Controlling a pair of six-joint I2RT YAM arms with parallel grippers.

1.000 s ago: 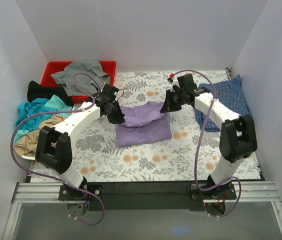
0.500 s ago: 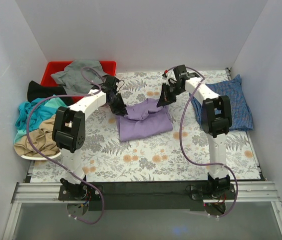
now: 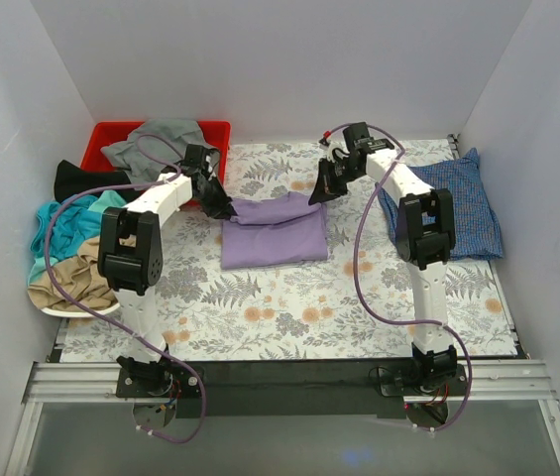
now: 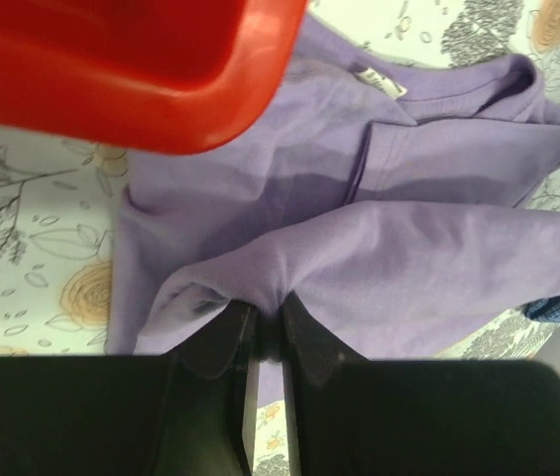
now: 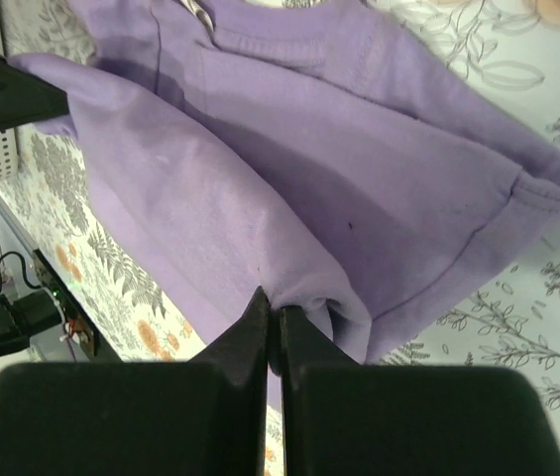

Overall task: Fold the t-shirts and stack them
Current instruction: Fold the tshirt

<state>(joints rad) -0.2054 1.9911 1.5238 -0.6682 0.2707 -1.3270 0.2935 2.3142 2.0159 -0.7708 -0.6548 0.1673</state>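
Lavender t-shirt (image 3: 275, 230) pinched corners hidden

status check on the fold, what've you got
Left gripper shut on lavender t-shirt, far left corner. Right gripper shut on its far right corner. Red bin close beside left gripper, nothing across the shirt.

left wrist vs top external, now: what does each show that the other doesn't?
Only left wrist: the white neck label of the lavender shirt, and close up, the left gripper pinched shut on a fold of it.
Only top external: the grey shirt on the red bin, plus the black shirt, teal shirt and tan shirt piled at left.
Both: the lavender shirt, the red bin, the left gripper.
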